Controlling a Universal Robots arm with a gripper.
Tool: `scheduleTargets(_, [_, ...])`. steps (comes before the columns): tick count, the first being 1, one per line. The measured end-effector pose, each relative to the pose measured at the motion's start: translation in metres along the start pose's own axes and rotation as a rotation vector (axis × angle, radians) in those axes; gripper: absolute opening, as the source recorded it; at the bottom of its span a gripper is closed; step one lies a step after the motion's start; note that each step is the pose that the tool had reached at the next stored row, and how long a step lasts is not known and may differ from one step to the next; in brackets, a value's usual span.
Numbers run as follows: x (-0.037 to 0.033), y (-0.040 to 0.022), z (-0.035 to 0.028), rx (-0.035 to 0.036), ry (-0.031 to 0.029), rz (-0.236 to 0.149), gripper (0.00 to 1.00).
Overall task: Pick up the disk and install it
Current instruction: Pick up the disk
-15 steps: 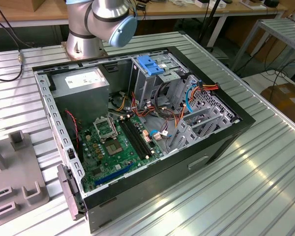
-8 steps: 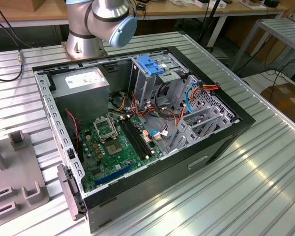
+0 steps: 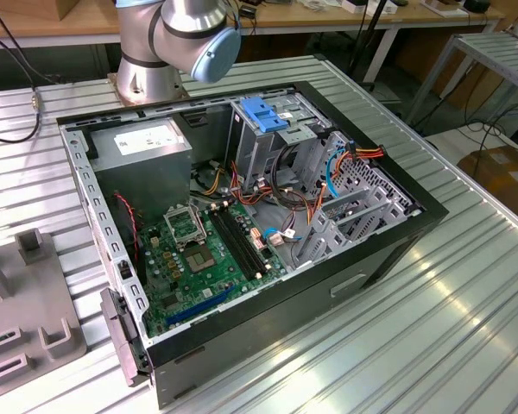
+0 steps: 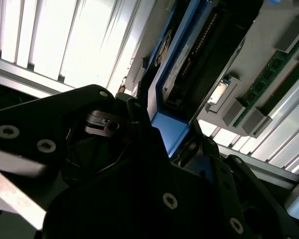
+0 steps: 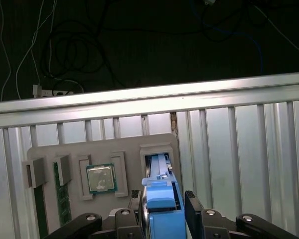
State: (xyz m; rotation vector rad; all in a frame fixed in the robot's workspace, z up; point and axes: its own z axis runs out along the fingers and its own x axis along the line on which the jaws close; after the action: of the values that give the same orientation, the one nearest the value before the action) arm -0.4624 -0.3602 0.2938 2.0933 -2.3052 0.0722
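**Disk held in the jaws at the parts tray**

In the first wrist view the disk (image 5: 161, 199) stands on edge, with its blue carrier facing the camera. Its far end sits in a slot of a grey parts tray (image 5: 124, 144). The jaws are closed in on the carrier from both sides, one finger against each flank, and they hold nothing else. The second wrist view shows the same grip from close up: the dark body of the drive runs away from the jaws inside its blue frame.

On the tray, beside the disk's slot, a processor chip (image 5: 100, 178) lies flat in its own recess. Further along, a green memory stick (image 5: 62, 199) stands in a narrow slot. The tray rests on the slatted metal bench (image 5: 239, 149).

In the exterior view the open computer case (image 3: 388, 250) lies on its side on the bench with the motherboard (image 3: 207, 250) exposed. The base of the robot arm (image 3: 177, 39) stands just behind it.
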Motion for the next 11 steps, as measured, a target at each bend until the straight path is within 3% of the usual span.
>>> scheduleTargets(4, [0.0, 0.0, 0.0, -0.0001, 0.0001, 0.0, 0.47])
scheduleTargets(5, [0.0, 0.0, 0.0001, 0.0001, 0.0, 0.0, 0.39])
scheduleTargets(11, [0.0, 0.0, 0.0002, 0.0, 0.0, 0.0, 0.38])
